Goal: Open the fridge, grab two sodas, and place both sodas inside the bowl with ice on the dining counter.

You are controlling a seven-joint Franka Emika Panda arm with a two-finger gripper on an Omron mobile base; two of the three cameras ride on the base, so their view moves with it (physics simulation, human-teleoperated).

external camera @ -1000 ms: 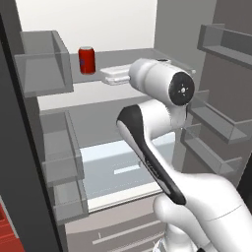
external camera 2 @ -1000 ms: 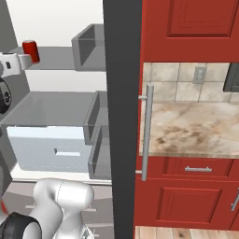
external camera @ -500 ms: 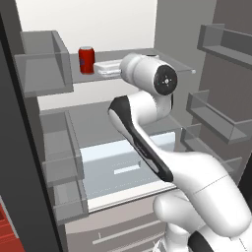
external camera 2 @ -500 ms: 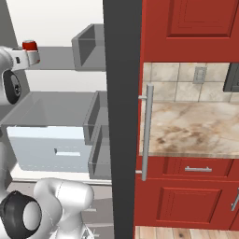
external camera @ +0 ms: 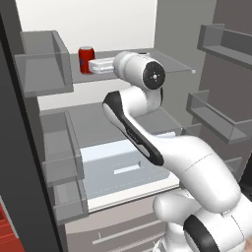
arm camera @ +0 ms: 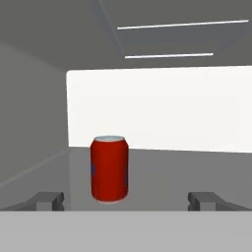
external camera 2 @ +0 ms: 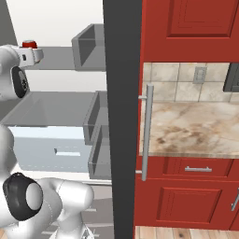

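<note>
My arm (external camera: 187, 162) is glossy white and rounded, with a black band along one link and dark round joint caps; my hand (arm camera: 125, 201) has small dark grey fingertips (arm camera: 49, 201).

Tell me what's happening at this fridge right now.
The fridge stands open, and the white arm has reached onto its upper shelf. The gripper, jaws wide open, faces a red soda standing upright on that shelf, slightly off to one side of the gap. Nothing is gripped yet.

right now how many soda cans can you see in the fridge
1: a red can upright on the top shelf, ahead of the open pincer. Another may be hidden behind the arm.
</note>
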